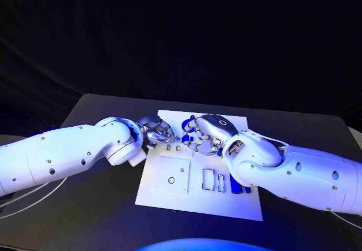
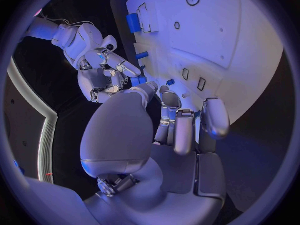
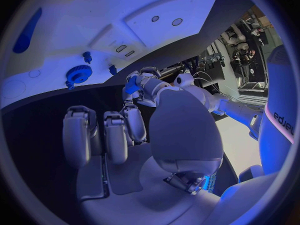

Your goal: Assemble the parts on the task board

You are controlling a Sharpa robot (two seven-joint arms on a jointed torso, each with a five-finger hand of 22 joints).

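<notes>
Parts mostly loose on the white task board [image 1: 175, 201], flat in the middle of the black table [image 1: 90, 209]. Judged early in the assembly: rectangular cut-outs [image 1: 207, 179] and a round hole [image 1: 171, 180] on the near half of the board open and unfilled. Some blue pieces [image 1: 240, 187] lying by the board's right edge, partly under the right forearm. From the right wrist, a blue gear [image 3: 79, 74] on the board with a small blue peg [image 3: 87, 56] just beside it, and a long blue part [image 3: 28, 30] well apart from both. From the left wrist, a blue block [image 2: 133, 22] at a slot near the board's edge, though seated or merely resting there cannot be told. Over the far half of the board, one small blue piece [image 1: 187, 138] between the two hands, so likely the part now in hand. Left hand [image 1: 156, 132] and right hand [image 1: 205, 137] close together there, almost touching. Left hand's fingers [image 2: 185, 130] bent and side by side, thumb set apart. Right hand's fingers [image 3: 106, 135] likewise side by side, thumb raised in front of them. Holder of the small blue piece impossible to tell: seen at the left hand's fingertips from one wrist, against the right hand's fingers from the other, with each thumb hiding the contact. Fingertips crowded together from the head camera and hard to separate.
</notes>
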